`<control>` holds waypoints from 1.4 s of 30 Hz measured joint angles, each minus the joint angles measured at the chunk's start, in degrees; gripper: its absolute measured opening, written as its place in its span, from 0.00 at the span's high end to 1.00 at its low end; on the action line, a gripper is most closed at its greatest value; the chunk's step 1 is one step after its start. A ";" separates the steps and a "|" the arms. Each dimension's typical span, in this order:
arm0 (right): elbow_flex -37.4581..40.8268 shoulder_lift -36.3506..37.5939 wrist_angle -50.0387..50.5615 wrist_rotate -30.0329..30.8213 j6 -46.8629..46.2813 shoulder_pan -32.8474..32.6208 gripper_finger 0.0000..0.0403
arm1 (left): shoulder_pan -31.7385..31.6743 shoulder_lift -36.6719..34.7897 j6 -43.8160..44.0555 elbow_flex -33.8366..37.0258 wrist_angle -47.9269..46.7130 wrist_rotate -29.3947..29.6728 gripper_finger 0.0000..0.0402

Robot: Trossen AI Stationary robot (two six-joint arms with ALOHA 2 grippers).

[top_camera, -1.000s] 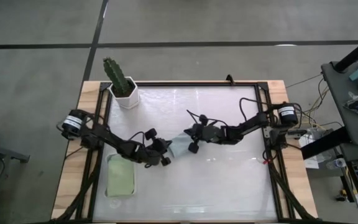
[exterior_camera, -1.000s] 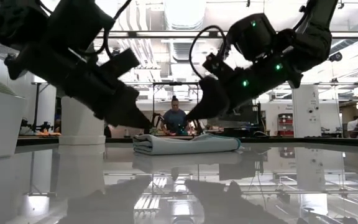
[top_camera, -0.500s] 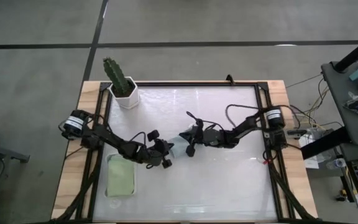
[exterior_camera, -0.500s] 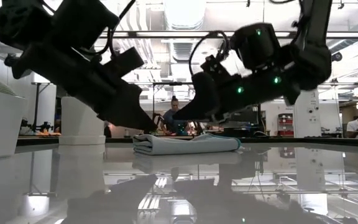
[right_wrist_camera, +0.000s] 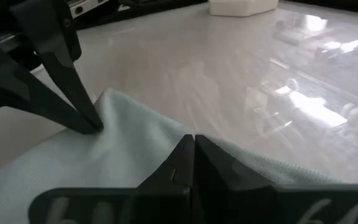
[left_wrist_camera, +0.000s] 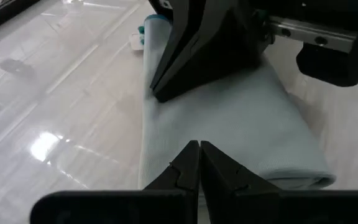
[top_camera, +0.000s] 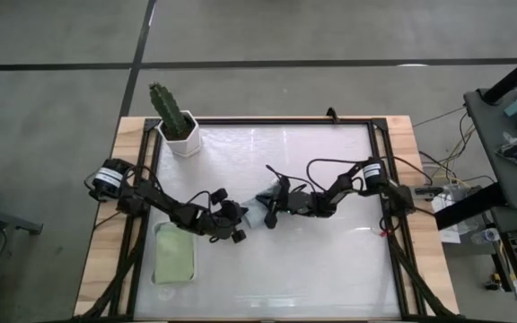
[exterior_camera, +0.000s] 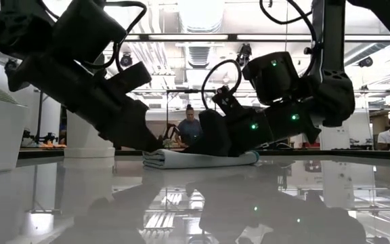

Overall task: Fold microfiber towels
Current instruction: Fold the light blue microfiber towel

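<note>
A pale blue towel (top_camera: 255,213), folded into a flat pad, lies on the glossy white table near its middle; the low view shows it as a low stack (exterior_camera: 181,159). My left gripper (top_camera: 243,218) is shut, and its tips rest at the towel's left edge. My right gripper (top_camera: 262,203) is shut too and comes at the towel from the right, slanting down onto it. A sage green towel (top_camera: 175,254) lies flat in a white tray by the near left. My left gripper presses its shut fingertips (right_wrist_camera: 94,124) on the towel's edge (right_wrist_camera: 107,99), slanting down from the table's left. The towel stays flat on the table. My right gripper presses its shut fingertips (left_wrist_camera: 160,93) on the towel's top layer near one edge (left_wrist_camera: 151,118), slanting down from the right; the towel lies under it.
A cactus in a white pot (top_camera: 176,121) stands at the far left corner. The white tray (top_camera: 159,280) sits at the near left. A black frame (top_camera: 267,119) rims the table. Beyond the table, people (exterior_camera: 191,129) show in the room.
My right gripper has come down and moved toward the table's left, from above the towel onto it, tipping closer to level as its arm dropped. The towel has stayed in place. My left gripper has held at the towel's left edge.
</note>
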State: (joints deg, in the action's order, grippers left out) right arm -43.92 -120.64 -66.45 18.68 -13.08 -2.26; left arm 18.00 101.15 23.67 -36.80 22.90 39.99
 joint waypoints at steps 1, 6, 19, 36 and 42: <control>0.00 0.18 0.30 0.00 -0.01 0.00 0.98 | 0.00 0.00 0.01 0.09 0.02 0.00 1.00; 0.20 2.63 3.38 -0.07 0.89 -0.21 0.98 | -0.02 0.00 0.04 0.47 -0.02 0.00 1.00; 0.22 7.54 14.43 8.60 7.09 -0.09 0.98 | -0.15 0.00 3.49 0.53 -4.55 0.00 1.00; 1.48 8.10 18.03 17.28 9.88 0.26 0.98 | -0.28 -0.07 4.56 0.44 -6.21 -0.52 1.00; 1.92 13.28 23.36 17.46 10.58 0.11 0.98 | -0.28 -0.07 4.49 0.29 -6.43 -0.61 1.00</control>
State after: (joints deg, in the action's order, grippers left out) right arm -42.00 -107.36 -43.09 36.14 -2.50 -2.15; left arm 17.72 101.08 28.16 -36.51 16.47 39.38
